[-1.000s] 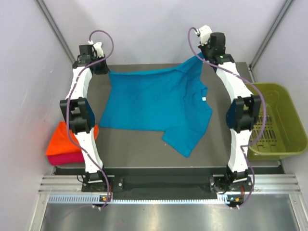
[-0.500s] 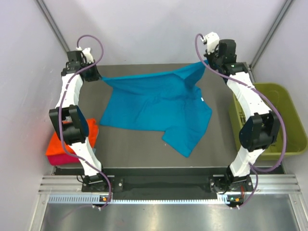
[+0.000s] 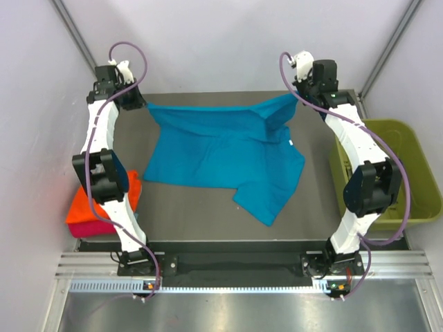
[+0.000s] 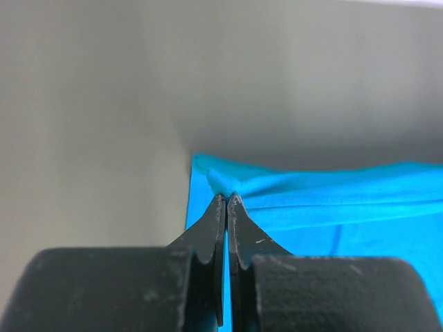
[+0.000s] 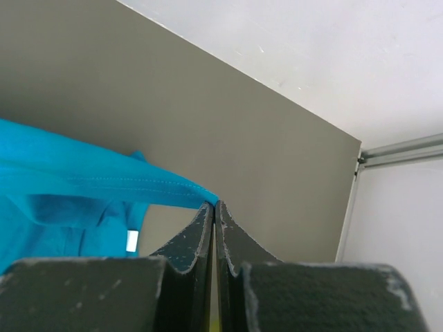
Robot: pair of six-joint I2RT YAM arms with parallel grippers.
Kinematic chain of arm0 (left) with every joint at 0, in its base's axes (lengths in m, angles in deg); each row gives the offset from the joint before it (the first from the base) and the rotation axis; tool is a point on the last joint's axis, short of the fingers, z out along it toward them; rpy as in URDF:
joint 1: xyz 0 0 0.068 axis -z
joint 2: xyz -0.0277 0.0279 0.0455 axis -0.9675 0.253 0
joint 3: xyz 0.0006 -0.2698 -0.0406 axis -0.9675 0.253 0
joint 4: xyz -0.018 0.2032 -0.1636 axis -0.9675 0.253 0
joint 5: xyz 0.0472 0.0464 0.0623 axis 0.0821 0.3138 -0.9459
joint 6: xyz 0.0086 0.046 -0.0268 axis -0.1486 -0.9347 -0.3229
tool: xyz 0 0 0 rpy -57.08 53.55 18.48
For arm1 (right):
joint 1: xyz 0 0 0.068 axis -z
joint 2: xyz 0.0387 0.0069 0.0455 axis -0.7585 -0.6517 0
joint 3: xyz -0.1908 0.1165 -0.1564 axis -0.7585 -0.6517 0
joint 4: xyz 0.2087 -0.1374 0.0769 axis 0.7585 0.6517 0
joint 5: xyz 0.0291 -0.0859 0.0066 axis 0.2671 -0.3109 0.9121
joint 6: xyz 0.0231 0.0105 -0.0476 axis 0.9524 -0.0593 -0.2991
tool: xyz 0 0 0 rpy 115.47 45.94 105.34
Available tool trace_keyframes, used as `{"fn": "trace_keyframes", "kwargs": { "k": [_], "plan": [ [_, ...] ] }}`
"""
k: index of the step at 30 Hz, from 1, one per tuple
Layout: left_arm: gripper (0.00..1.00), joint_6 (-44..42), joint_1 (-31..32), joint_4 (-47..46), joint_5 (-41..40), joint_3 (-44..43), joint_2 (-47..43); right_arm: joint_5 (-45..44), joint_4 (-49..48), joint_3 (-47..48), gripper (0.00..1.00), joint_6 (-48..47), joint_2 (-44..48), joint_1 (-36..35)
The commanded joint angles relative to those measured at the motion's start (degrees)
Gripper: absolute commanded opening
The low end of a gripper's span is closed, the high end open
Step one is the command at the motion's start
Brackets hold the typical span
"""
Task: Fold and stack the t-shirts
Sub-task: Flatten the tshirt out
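A teal-blue t-shirt [image 3: 221,149] is stretched between both arms at the far end of the table, its lower part and one sleeve lying on the dark surface. My left gripper [image 4: 227,197] is shut on its far left corner [image 3: 149,107]. My right gripper [image 5: 214,204] is shut on the far right edge [image 3: 294,97]. A small white neck label [image 3: 291,143] shows near the collar and also appears as a label [image 5: 131,241] in the right wrist view. Folded orange [image 3: 86,200] and magenta-pink [image 3: 93,227] t-shirts lie stacked at the table's left edge, partly hidden by the left arm.
An olive-green plastic basket [image 3: 408,166] stands to the right of the table. Grey walls close in on the left, right and back. The metal rail with both arm bases [image 3: 228,266] runs along the near edge.
Both arms shifted slightly outward from a second ago, the right one also toward the near side, pulling the shirt's far edge taut between them. The cloth lifted slightly at both held corners.
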Motion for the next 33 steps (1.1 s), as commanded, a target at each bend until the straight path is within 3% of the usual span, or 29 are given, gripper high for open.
{"fn": "trace_keyframes", "kwargs": {
  "k": [1,7,13,18,25,33],
  "plan": [
    [0.0,0.77,-0.26,-0.45,1.35,-6.5,3.53,-2.31,-3.5,2.91,0.0,-1.95,0.55,-0.22],
    [0.0,3.06,0.09,-1.16,1.45,-17.04,15.12,-3.98,-4.73,11.58,0.0,-3.37,-10.6,1.01],
    [0.0,2.63,0.96,-6.95,2.15,-17.58,21.02,-5.12,-7.71,25.82,0.0,-4.24,-24.57,1.27],
    [0.0,2.27,1.84,-14.75,0.92,-17.84,22.17,-7.58,-16.23,31.11,0.0,-6.61,-32.3,-0.22],
    [0.0,2.8,2.37,-24.44,-1.9,-17.76,20.41,-8.81,-27.75,37.27,0.0,-13.2,-36.19,-2.24],
    [0.0,2.62,2.72,-29.63,-3.65,-18.37,19.27,-11.45,-31.28,38.68,0.0,-15.49,-36.02,-2.16]
  ]
}}
